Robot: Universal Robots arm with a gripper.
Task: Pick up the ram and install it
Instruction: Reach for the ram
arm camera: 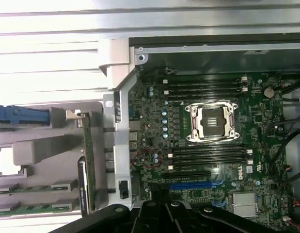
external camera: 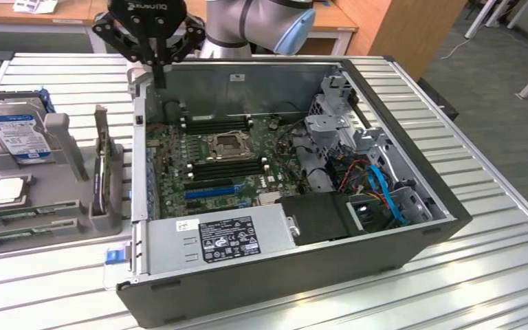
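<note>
Ram [external camera: 24, 209]: green, lying in two strips.
Gripper [external camera: 160, 79]: black all over.
Arm [external camera: 264, 20]: silver-grey with a pale blue cap.
Case [external camera: 429, 234]: dark grey outside, bare silver metal inside.
Motherboard [external camera: 177, 155]: green, with black slots and one bright blue slot.
Hard drive [external camera: 12, 130]: silver, with a blue-and-white label.
Processor [external camera: 7, 191]: silver.
Tray [external camera: 62, 179]: plain mid grey.
Power supply [external camera: 218, 237]: light grey, with a black label and a small white one.
Cables [external camera: 383, 189]: bright blue, beside red and orange ones.
Table [external camera: 484, 275]: silvery white, ribbed in parallel stripes.
Desk [external camera: 62, 14]: light brown wood.
</note>
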